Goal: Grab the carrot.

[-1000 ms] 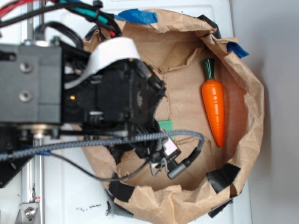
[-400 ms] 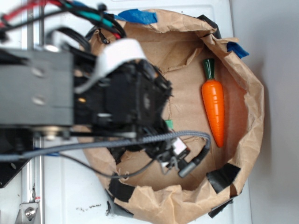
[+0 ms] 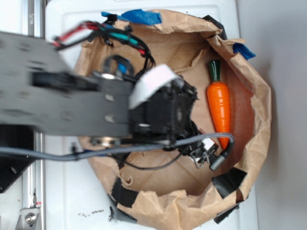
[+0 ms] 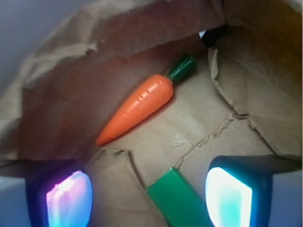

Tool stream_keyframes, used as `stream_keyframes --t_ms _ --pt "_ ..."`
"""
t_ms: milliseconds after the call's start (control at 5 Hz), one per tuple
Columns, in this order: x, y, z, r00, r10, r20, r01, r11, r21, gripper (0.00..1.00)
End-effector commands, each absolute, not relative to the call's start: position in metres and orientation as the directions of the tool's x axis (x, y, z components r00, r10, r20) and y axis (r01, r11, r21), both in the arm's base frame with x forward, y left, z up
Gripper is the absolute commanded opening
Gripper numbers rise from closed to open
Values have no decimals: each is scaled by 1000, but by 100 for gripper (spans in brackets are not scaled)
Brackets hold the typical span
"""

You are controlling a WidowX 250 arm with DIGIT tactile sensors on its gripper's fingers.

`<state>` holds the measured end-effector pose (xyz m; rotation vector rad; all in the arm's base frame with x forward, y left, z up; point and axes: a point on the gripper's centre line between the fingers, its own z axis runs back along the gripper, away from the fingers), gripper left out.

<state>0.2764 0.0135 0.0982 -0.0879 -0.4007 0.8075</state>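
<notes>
The carrot is seen lying on the paper bag floor, ahead of the gripper; its long axis is set diagonally to the spread, empty fingers.

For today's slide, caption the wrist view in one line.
Open gripper hovers over a green block, orange carrot lying untouched ahead in the brown paper bag.

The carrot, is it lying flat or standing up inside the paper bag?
Lying flat. The carrot rests lengthwise on the paper bag's floor, beside its wall, untouched by the open tool.
</notes>
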Motion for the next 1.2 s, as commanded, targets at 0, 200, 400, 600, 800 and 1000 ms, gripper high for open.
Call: stream_keyframes --t_ms 0,200,400,600,800,1000 --pt "294 29 91 552 759 347 -722 642 -257 100" --pt "298 29 87 535 767 355 -732 630 -258 100" --pt "298 31 84 511 774 375 -740 618 -267 100" --pt "307 31 87 475 779 410 -739 606 -295 100" --pt "316 31 88 446 785 430 -739 594 -318 100" --pt "324 31 85 416 787 455 -745 582 -325 100"
